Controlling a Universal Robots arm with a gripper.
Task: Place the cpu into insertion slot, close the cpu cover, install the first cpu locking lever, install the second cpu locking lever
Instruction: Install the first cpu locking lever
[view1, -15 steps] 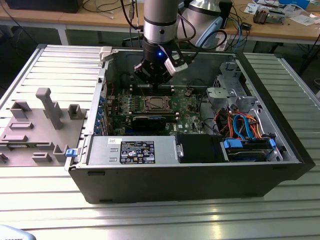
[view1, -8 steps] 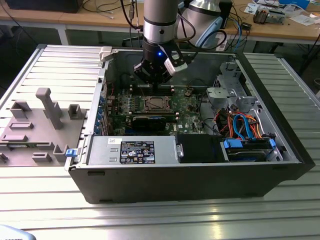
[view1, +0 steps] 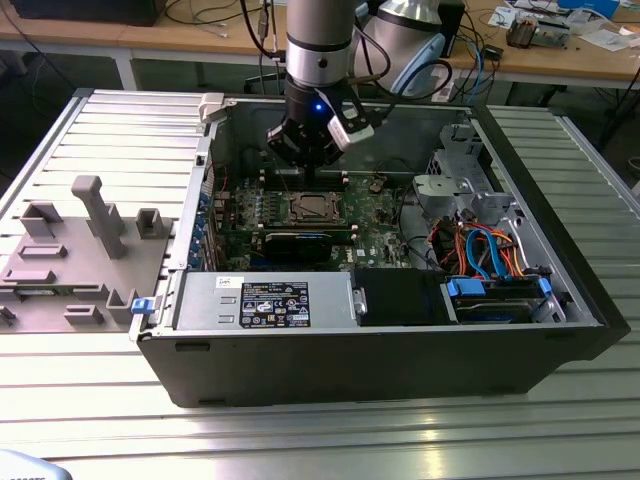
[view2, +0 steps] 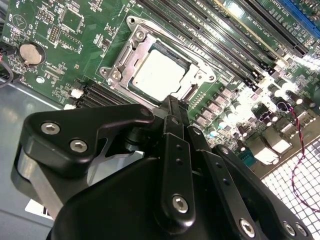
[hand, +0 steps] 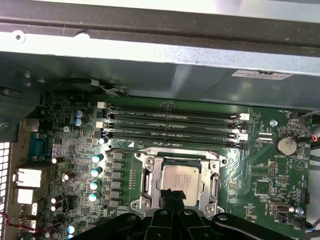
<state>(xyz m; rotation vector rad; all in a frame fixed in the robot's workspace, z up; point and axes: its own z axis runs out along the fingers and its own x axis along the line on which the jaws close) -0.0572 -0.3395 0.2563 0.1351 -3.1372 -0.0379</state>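
One square cpu (hand: 178, 179), matte silver-grey, sits under the thin metal cpu cover (hand: 178, 176); I see the jaws pressed together above it.

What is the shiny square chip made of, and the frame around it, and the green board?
The cpu top looks like pale brushed metal: it gleams dully. The cpu cover around it seems bare silvery steel, with bright glints on its edges. The motherboard looks like hard, glossy green-coated board, probably fibreglass, though the look alone leaves that open.
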